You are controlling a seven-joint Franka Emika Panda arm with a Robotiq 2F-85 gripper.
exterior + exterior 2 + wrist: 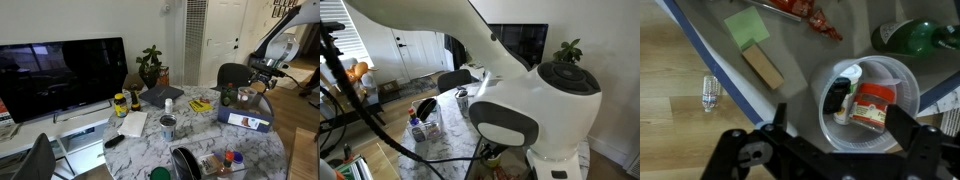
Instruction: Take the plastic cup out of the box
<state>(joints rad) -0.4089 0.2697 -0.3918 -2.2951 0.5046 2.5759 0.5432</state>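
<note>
In the wrist view the gripper point(839, 110) hangs over the box point(722, 72) with its jaws spread wide and nothing held, and the plastic cup point(847, 132) shows between its two fingers, seen from above with a red-and-white item and a dark one inside it. The cup stands on the box's grey floor, near the green bottle point(916, 38) and apart from a small wooden block point(763, 67) and a green note point(747, 27). In an exterior view the box point(246, 120) sits on the marble tabletop point(200, 132) under the arm.
</note>
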